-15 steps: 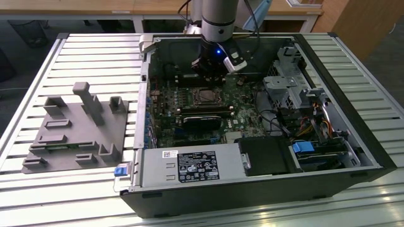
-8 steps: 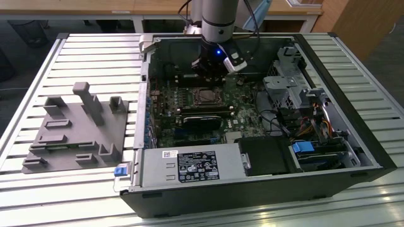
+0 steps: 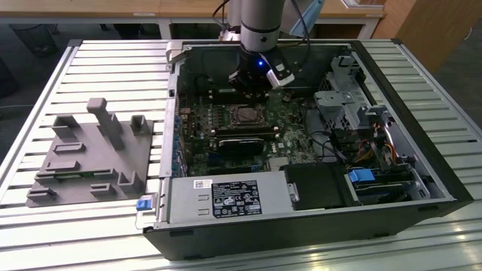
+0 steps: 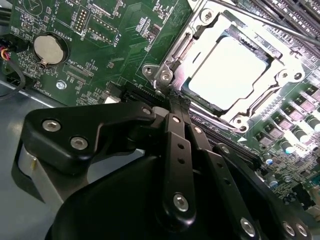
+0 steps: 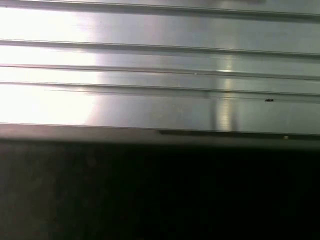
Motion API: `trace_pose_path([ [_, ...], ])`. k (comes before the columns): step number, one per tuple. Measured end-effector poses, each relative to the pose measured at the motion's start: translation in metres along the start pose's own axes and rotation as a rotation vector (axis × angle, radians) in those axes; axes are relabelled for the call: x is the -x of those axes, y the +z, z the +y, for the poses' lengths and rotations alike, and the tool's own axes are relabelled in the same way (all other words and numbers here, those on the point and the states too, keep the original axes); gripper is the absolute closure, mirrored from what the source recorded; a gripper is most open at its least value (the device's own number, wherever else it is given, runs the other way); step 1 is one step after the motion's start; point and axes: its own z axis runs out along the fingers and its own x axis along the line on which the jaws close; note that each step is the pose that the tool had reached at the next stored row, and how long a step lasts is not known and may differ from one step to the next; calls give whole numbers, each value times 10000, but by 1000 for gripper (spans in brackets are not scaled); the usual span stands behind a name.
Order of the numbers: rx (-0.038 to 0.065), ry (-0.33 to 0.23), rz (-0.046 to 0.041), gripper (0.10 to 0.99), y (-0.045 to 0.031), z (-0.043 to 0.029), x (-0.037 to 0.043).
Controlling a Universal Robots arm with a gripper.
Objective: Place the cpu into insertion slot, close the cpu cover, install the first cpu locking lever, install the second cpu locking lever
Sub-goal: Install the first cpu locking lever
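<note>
**At the socket's corner, tool fingers pinched together**

Just ahead of the tool [image 4: 172,100], the cpu [image 4: 227,67] lies flat in the insertion slot [image 4: 187,90], its pale face showing through the window of the cpu cover [image 4: 235,112], which is down over it like a frame. The fingertips [image 4: 176,107] meet in a closed point with nothing between them, touching or nearly touching the cover's near corner, a narrow tip suited to pushing. From the exterior view the arm hangs inside the open computer case [image 3: 421,186] on the slatted counter [image 3: 98,68].

Gripper [image 3: 252,90] just above insertion slot [image 3: 246,116]
</note>
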Motion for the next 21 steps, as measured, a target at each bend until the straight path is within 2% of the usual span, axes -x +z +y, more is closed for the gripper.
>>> trace_pose_path([
  [6,24,0,-12,980,-13,4,3],
  [11,-4,0,-2,980,-129,7,4],
  [21,-5,4,-3,980,-133,-67,8],
])
